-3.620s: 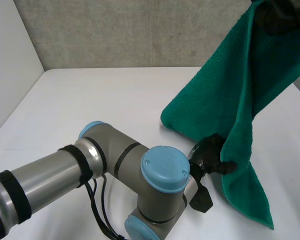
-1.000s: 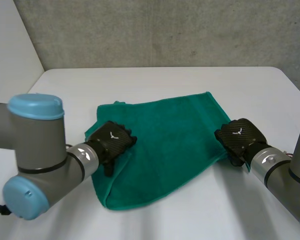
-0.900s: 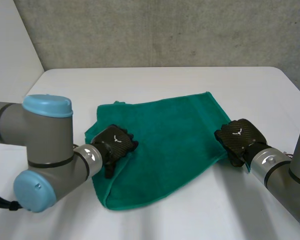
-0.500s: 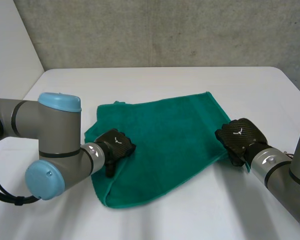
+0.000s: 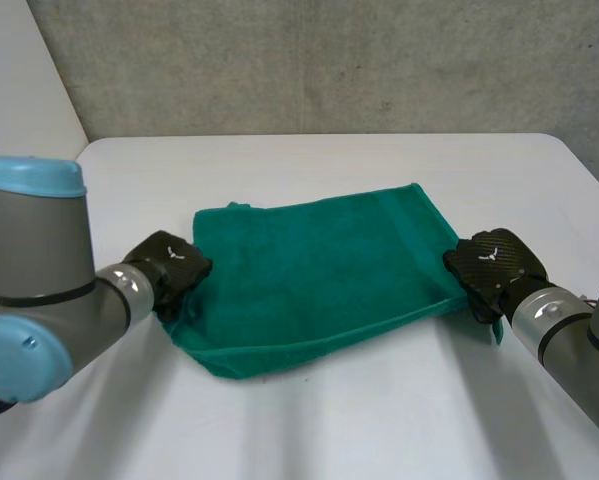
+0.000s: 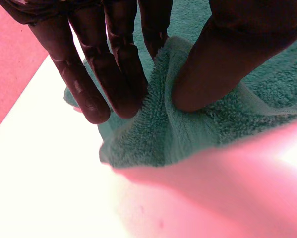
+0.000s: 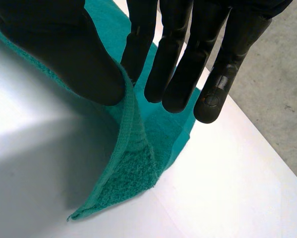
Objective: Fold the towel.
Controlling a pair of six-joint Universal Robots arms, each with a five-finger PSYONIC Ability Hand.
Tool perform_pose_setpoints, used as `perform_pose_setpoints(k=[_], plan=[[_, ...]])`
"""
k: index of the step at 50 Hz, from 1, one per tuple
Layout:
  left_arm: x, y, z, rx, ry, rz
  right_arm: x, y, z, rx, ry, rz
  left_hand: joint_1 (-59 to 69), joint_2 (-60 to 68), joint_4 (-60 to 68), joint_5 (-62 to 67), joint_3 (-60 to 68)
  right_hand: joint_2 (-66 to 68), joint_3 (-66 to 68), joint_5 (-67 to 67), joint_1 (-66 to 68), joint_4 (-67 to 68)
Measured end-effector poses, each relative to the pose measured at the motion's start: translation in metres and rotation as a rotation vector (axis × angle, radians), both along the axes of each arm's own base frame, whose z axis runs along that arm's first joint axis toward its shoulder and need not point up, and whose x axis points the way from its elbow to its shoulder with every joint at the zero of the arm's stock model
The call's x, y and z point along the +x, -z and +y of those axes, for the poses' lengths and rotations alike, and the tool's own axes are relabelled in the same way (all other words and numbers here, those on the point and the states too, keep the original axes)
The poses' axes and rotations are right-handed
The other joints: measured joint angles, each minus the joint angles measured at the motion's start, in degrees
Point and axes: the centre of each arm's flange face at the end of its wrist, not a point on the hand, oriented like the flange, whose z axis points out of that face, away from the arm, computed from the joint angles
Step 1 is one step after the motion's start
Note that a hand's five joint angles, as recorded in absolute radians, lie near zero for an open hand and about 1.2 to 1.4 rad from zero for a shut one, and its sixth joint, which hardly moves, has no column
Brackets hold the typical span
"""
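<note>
A green towel (image 5: pixel 314 270) lies doubled over on the white table (image 5: pixel 309 160), its folded edge toward me. My left hand (image 5: pixel 167 266) is at the towel's left edge; in the left wrist view its thumb (image 6: pixel 222 64) and fingers (image 6: pixel 113 69) pinch a ridge of the towel (image 6: pixel 168 124) between them. My right hand (image 5: pixel 493 268) is at the towel's right corner. In the right wrist view its thumb (image 7: pixel 64 54) and a finger (image 7: pixel 138 39) clamp the towel's edge (image 7: pixel 133 158), which hangs down to the table.
A grey wall (image 5: pixel 309 60) runs behind the table. The table's left edge (image 5: pixel 39 210) slants toward me. Both arms (image 5: pixel 39 330) (image 5: pixel 579 350) come in low at the front corners.
My left hand slid left from the towel's middle to its left edge and closed on it. The towel is pulled flatter and wider. The right hand shifted slightly right, still gripping.
</note>
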Motion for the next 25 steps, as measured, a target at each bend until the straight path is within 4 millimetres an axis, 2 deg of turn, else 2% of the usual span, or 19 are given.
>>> perform_pose_setpoints(k=[9, 14, 19, 25], plan=[[0.019, -0.004, 0.032, 0.018, -0.018, -0.009, -0.002, -0.004, 0.002, 0.012, -0.004, 0.035, 0.01, 0.0, 0.01, 0.0, 0.0, 0.0, 0.0, 0.0, 0.0, 0.0], [0.034, -0.011, 0.045, 0.002, -0.058, -0.004, -0.007, -0.018, 0.012, 0.028, -0.033, 0.134, 0.01, 0.0, 0.01, 0.0, 0.01, 0.0, 0.0, 0.0, 0.0, 0.0], [0.054, -0.035, 0.064, -0.043, -0.145, 0.055, -0.023, -0.047, 0.027, 0.035, -0.061, 0.275, 0.01, 0.0, 0.02, 0.0, 0.01, 0.0, 0.0, 0.0, 0.0, 0.0], [0.064, -0.056, 0.085, -0.051, -0.191, 0.126, -0.033, -0.062, 0.042, 0.052, -0.094, 0.371, 0.0, 0.11, 0.02, 0.0, 0.12, 0.0, 0.0, 0.0, 0.0, 0.0]])
